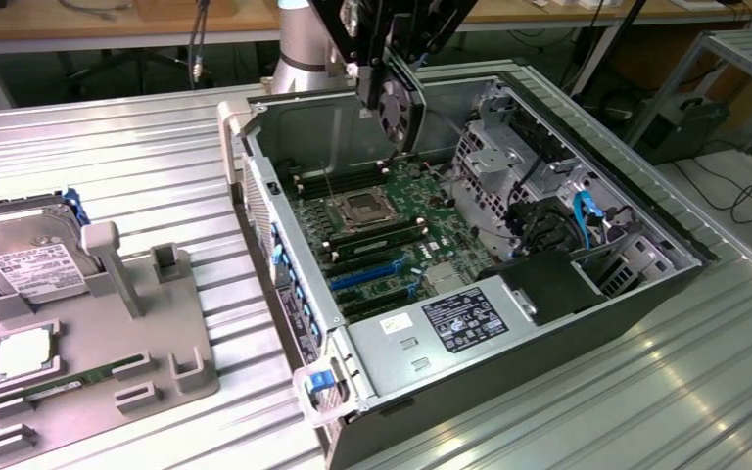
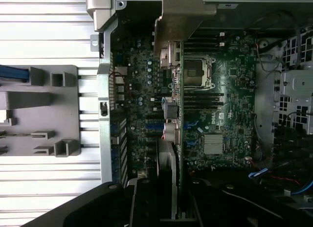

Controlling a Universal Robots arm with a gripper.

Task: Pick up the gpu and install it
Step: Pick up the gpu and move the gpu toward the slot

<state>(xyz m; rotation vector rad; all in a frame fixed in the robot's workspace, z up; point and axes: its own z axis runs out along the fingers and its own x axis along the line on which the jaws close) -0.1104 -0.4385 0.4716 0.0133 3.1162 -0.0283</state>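
One claw (image 1: 379, 88) grips gpu (image 1: 402, 116) above motherboard (image 1: 396, 235); power-supply label (image 1: 461, 320) print unreadable.

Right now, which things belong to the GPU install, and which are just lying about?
In the job:
gpu, held by the gripper above the open case
motherboard inside the case

Lying about:
hard drive
memory stick
silver chip
All three sit on the grey holder beside the case.

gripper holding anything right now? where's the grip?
Yes: the gripper is shut on the gpu, pinching its upper edge; the card hangs on edge above the motherboard.
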